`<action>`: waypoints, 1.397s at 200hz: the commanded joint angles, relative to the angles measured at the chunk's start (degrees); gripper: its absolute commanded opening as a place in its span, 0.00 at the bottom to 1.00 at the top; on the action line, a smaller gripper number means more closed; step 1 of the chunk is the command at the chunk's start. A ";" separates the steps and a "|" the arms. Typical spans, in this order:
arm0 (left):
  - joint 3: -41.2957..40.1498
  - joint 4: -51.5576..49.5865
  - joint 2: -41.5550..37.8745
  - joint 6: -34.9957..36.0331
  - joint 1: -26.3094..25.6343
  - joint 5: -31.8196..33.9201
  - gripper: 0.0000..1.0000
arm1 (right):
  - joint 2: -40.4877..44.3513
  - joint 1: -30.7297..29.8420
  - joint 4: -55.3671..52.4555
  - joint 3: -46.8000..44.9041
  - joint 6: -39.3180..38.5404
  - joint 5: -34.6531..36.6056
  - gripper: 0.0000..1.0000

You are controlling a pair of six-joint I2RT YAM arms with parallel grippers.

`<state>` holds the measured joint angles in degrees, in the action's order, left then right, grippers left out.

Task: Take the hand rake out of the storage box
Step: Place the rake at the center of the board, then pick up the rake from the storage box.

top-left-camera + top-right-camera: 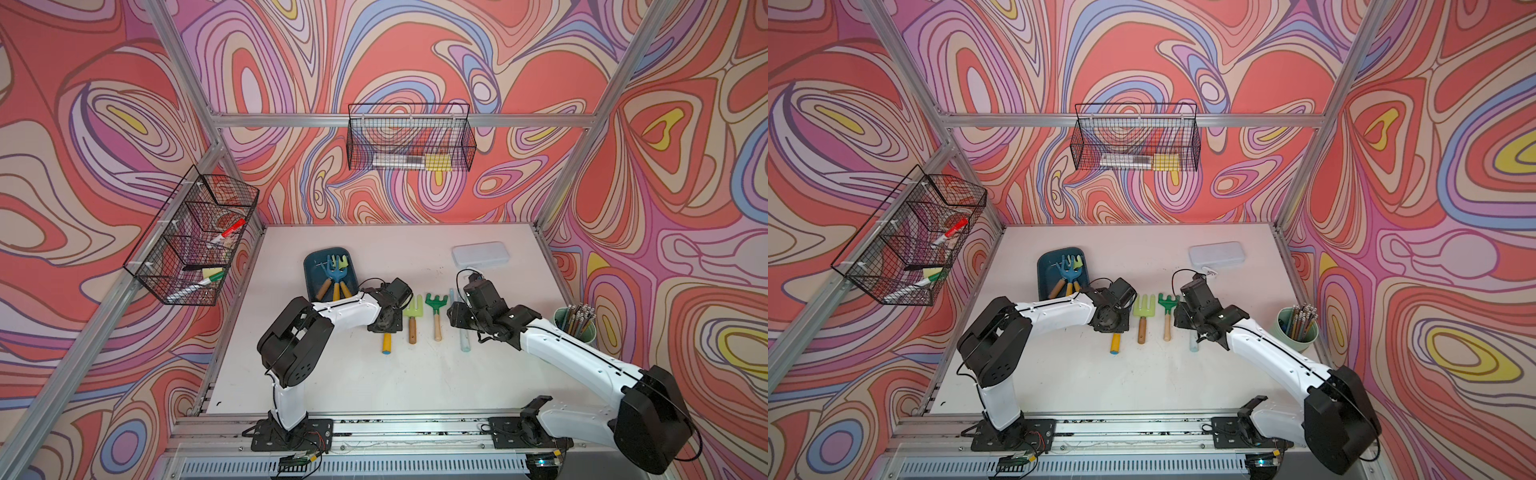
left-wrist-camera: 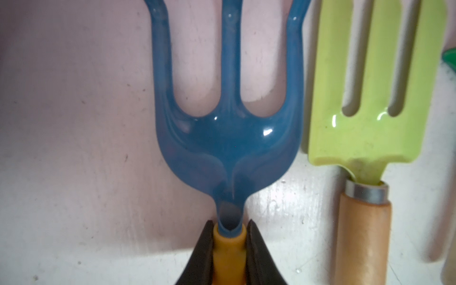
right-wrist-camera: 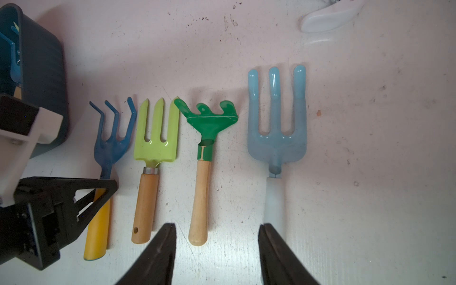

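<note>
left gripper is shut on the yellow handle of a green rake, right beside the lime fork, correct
Nearly. The left gripper is shut on a yellow handle right beside the lime fork, but the rake head on that handle is blue, not green. The left wrist view shows it.

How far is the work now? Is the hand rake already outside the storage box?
Done: a lime fork, a green rake and a pale blue fork lie in a row outside the storage box. In hand: the left claw is shut on the yellow handle of the blue rake, which lies beside them. The right claw is open. Left: release it; more tools lie in the box.
</note>
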<state>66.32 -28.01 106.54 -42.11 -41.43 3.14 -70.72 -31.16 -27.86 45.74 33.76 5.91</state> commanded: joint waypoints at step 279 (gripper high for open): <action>19.98 -17.63 1.49 19.99 25.33 7.57 0.45 | -4.32 0.04 1.52 3.04 -2.82 -1.08 0.56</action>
<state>84.93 -43.00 104.77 -25.26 -16.95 9.13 -74.41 -31.16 -27.40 48.34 31.14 5.06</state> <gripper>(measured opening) 0.448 0.557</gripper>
